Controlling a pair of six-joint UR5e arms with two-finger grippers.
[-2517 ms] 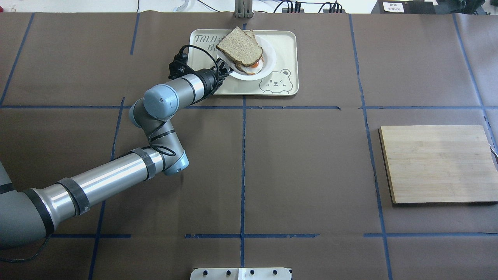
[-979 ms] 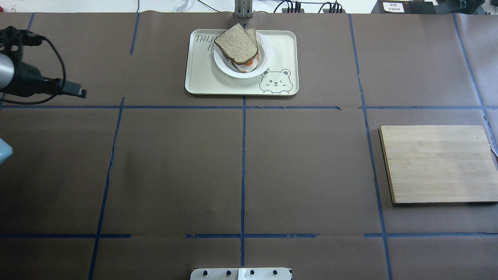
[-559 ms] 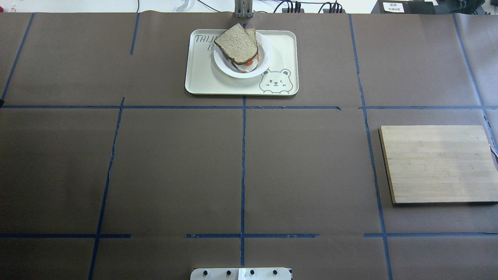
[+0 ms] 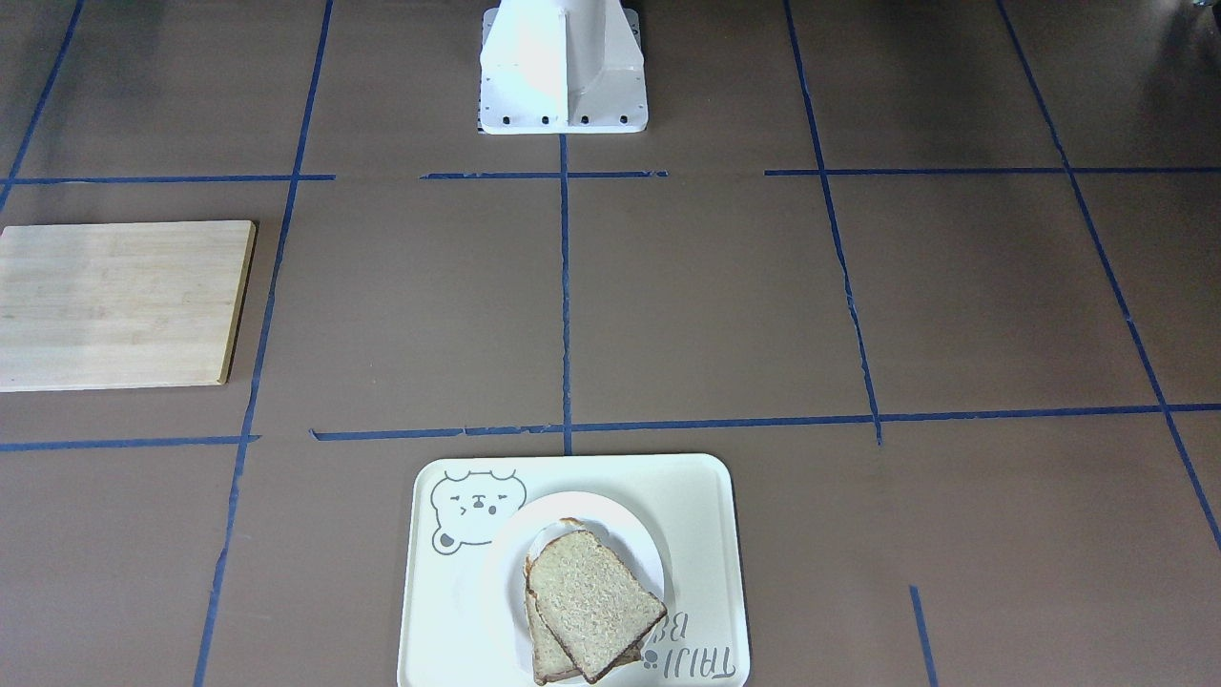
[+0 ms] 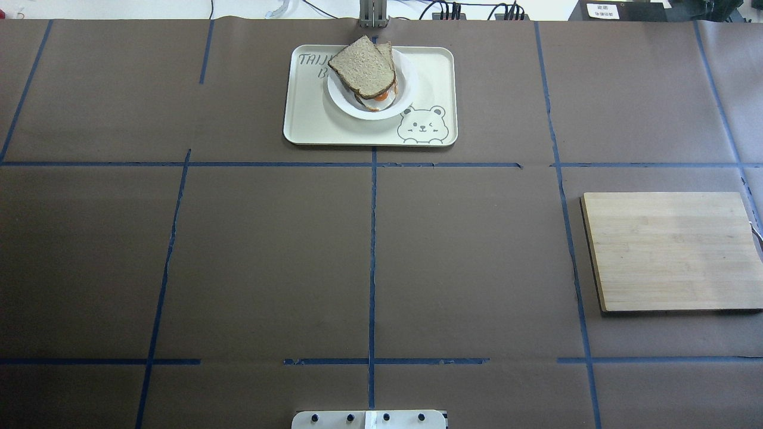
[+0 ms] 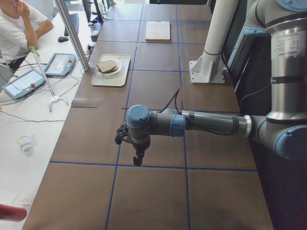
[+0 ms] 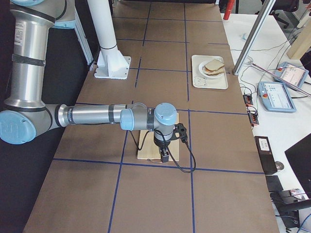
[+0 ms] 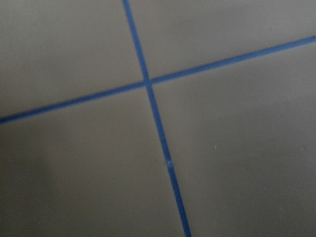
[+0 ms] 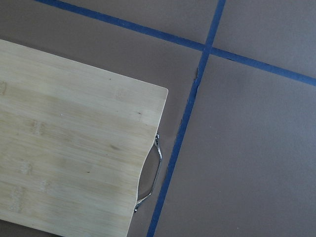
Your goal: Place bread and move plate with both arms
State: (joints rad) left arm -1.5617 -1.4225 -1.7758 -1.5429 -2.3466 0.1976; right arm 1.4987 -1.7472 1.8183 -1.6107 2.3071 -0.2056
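The bread (image 5: 362, 64) is the top slice of a stack with egg and something orange under it, lying on the white plate (image 5: 371, 113). The plate stands on the cream bear tray (image 5: 438, 77) at the table's far middle. Bread (image 4: 593, 599), plate (image 4: 572, 510) and tray (image 4: 711, 496) also show in the front view. Neither arm is near them. My left gripper (image 6: 138, 158) shows only in the exterior left view, hanging over bare table. My right gripper (image 7: 164, 156) shows only in the exterior right view, over the cutting board. I cannot tell whether either is open or shut.
A bamboo cutting board (image 5: 670, 250) with a metal handle (image 9: 150, 175) lies on the table's right side. The white pedestal (image 4: 563, 67) stands at the robot's edge. A metal post (image 5: 372, 12) rises behind the tray. An operator (image 6: 14, 28) sits beyond the far edge.
My left arm, which was at the plate's left rim, has pulled back to the left and out of the overhead view. The plate has shifted slightly left on the tray.
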